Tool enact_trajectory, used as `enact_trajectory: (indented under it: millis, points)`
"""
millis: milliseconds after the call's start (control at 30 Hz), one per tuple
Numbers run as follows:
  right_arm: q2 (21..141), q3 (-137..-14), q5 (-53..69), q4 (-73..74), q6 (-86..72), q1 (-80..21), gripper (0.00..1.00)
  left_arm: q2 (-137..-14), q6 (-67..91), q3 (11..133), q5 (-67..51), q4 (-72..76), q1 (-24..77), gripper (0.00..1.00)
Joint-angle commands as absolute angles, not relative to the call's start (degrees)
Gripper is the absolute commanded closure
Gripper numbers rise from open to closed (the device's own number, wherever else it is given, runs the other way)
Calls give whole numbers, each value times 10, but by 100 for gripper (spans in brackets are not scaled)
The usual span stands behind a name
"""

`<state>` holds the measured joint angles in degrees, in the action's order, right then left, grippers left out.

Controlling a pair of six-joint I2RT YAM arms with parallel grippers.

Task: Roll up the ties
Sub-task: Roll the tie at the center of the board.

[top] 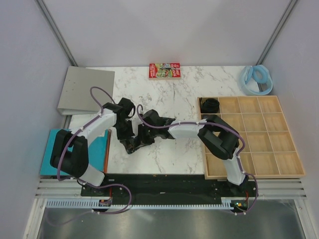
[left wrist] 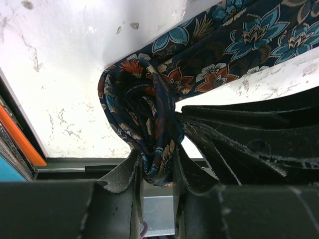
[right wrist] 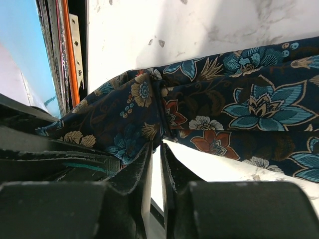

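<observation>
A dark floral tie (top: 133, 144) lies bunched on the marble table between my two grippers. In the left wrist view its end is wound into a loose coil (left wrist: 149, 109), and my left gripper (left wrist: 157, 167) is shut on the coil's lower folds. The rest of the strip (left wrist: 239, 40) runs off to the upper right. My right gripper (right wrist: 162, 144) has its jaws almost together, pinching a fold of the tie (right wrist: 239, 109) at their tips. From above, the left gripper (top: 124, 133) and the right gripper (top: 148, 130) stand close together. A rolled tie (top: 210, 105) sits in the tray's top-left compartment.
A wooden compartment tray (top: 294, 172) fills the right side. A red printed box (top: 164, 70) lies at the back edge and a pale blue ring (top: 256, 79) at the back right. A grey binder (top: 85, 90) and a teal book (top: 47, 154) lie to the left.
</observation>
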<state>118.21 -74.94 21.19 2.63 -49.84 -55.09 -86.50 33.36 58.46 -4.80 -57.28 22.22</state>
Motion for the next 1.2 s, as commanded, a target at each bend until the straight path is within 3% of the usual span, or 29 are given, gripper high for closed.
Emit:
enact_trajectory:
  millis: [0,267,367,433,600,900,1167]
  points:
    - [1183,-742,239,29,-481,-544,81,-897,316,628,-51,-536,222,92]
    - [1143,-701,241,33,-462,-513,81,-957,325,676,-43,-554,239,84]
    - [1118,-682,242,40,-452,-500,81,-975,332,688,-37,-560,245,71]
    - [1106,-669,242,42,-448,-492,81,-979,337,698,-34,-563,249,55]
    - [1066,-648,239,51,-439,-479,80,-978,347,719,-28,-574,255,34]
    - [1007,-637,223,75,-434,-470,80,-952,356,750,-38,-592,258,20]
    - [963,-642,212,89,-439,-470,79,-912,365,735,-39,-592,261,18]
